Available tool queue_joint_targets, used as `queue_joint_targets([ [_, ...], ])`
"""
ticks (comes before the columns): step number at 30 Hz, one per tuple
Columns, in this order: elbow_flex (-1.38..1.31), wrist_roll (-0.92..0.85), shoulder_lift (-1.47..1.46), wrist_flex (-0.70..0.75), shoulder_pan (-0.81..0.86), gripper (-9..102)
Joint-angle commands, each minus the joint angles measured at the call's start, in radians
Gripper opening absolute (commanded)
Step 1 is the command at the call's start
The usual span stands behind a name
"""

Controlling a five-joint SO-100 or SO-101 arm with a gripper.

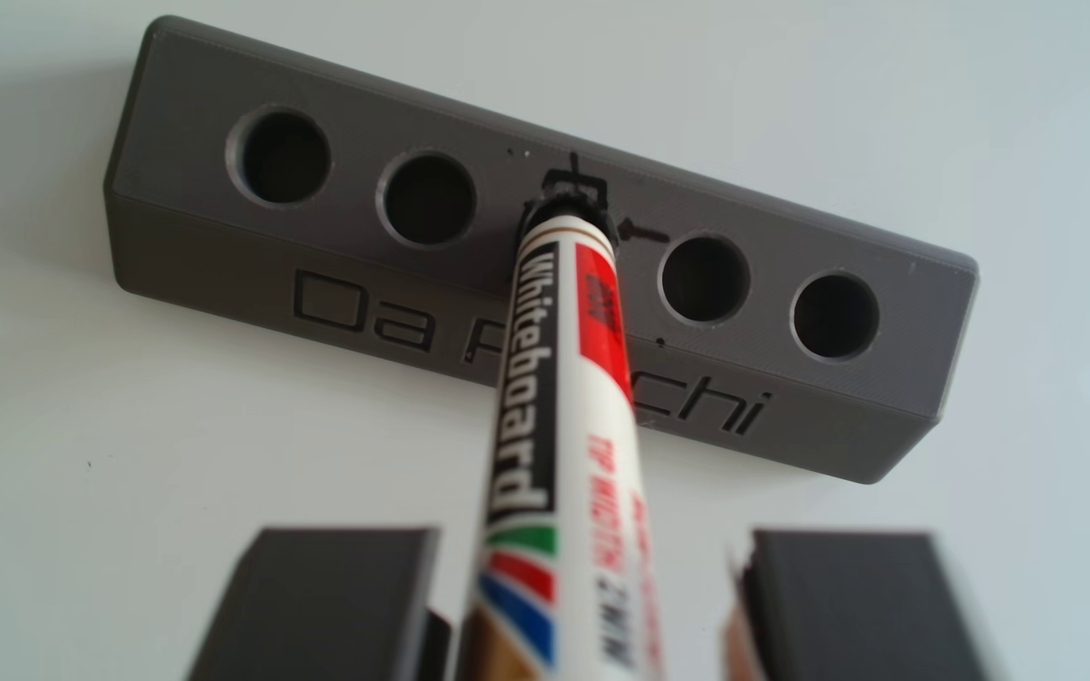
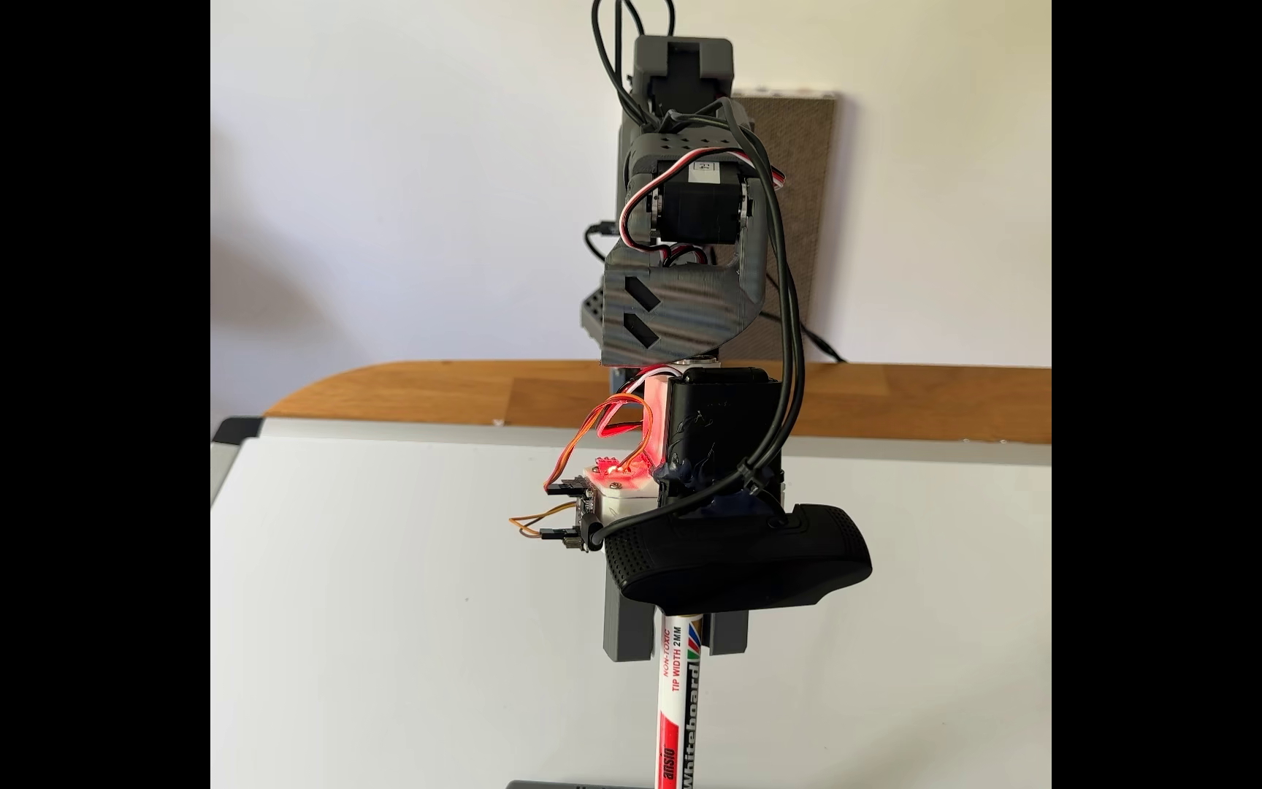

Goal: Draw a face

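The grey block (image 1: 359, 262) looks like matt printed plastic with fine layer lines on its faces, and the marker (image 1: 549, 406) standing in its middle hole has a smooth, glossy white plastic barrel with a printed label. The whiteboard (image 2: 385, 607) beneath is a smooth, faintly sheeny white surface, lying on a worktop (image 2: 461, 394) of warm, satin-finished wood. The arm's shells (image 2: 673, 311) are ribbed, matt grey printed plastic, the camera housing (image 2: 742, 561) textured black plastic, and the panel (image 2: 802, 190) against the wall looks like coarse woven cloth.

Face not yet on the whiteboard (image 2: 385, 607), its visible surface plain white.
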Motion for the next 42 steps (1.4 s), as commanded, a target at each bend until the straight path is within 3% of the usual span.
queue_joint_targets([
  [1,-0.077,-0.003,0.026,-0.008,0.012,67],
  [23,-0.077,-0.002,0.038,0.002,0.005,30],
  [33,-0.075,-0.006,0.038,0.002,0.003,20],
  [42,-0.075,-0.006,0.038,0.000,0.002,-1],
])
